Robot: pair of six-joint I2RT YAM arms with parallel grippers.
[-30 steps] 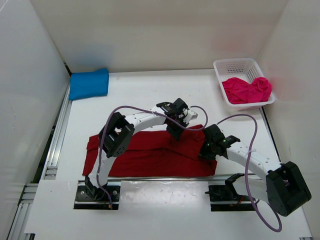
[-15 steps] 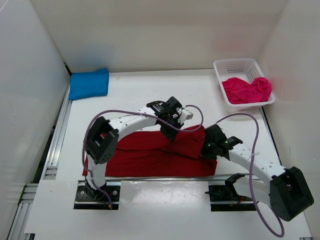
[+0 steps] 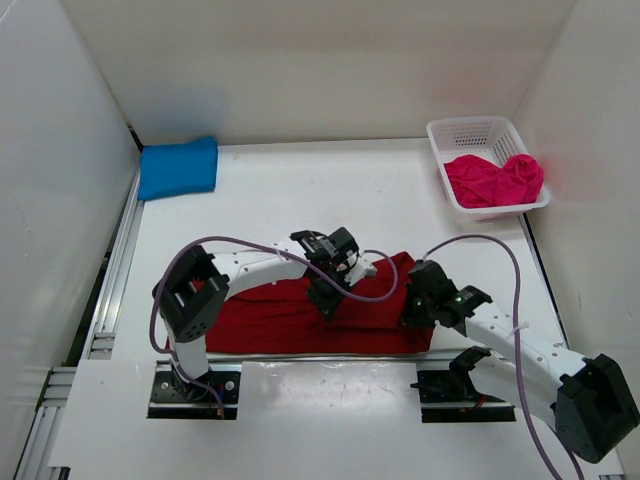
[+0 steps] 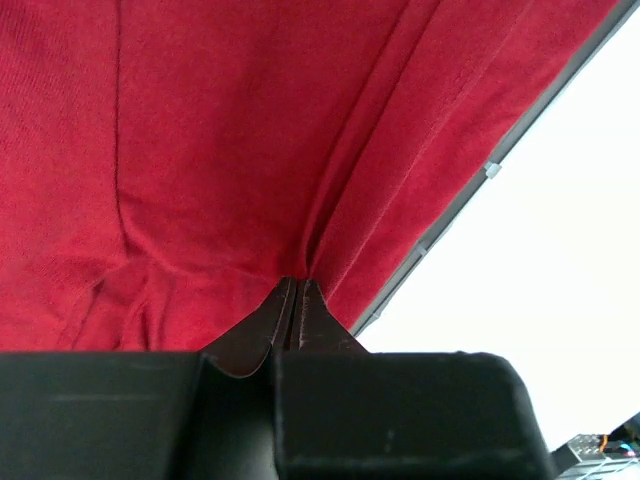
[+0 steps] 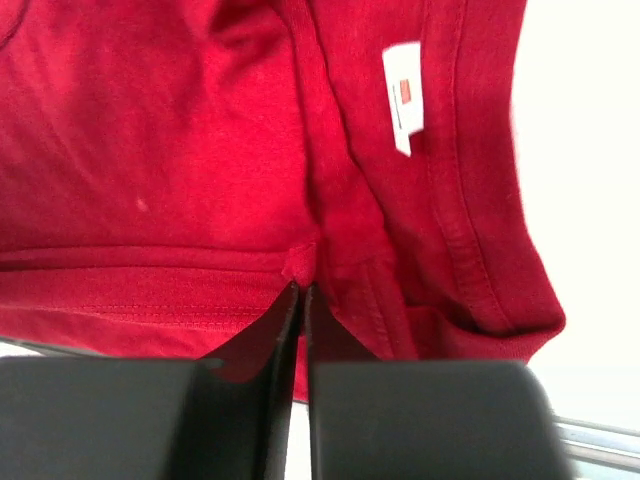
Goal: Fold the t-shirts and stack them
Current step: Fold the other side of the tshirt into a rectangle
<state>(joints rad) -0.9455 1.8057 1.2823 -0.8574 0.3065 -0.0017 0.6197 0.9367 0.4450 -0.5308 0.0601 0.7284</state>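
The dark red t-shirt (image 3: 270, 315) lies spread along the near edge of the table. My left gripper (image 3: 328, 298) is shut on a fold of it near its middle; the pinched pleat shows in the left wrist view (image 4: 296, 282). My right gripper (image 3: 415, 310) is shut on the shirt's right end, by the hem (image 5: 300, 262), with a white label (image 5: 404, 96) nearby. The folded blue t-shirt (image 3: 178, 167) lies at the back left. The pink t-shirt (image 3: 494, 180) sits crumpled in the basket.
A white mesh basket (image 3: 480, 130) stands at the back right. White walls close the table on three sides. A metal rail (image 3: 120, 260) runs along the left edge. The arm bases sit at the near edge.
Both grippers have pulled the back edge of the red shirt toward the near edge, folding it over; the left gripper moved down and left, the right one slightly nearer.
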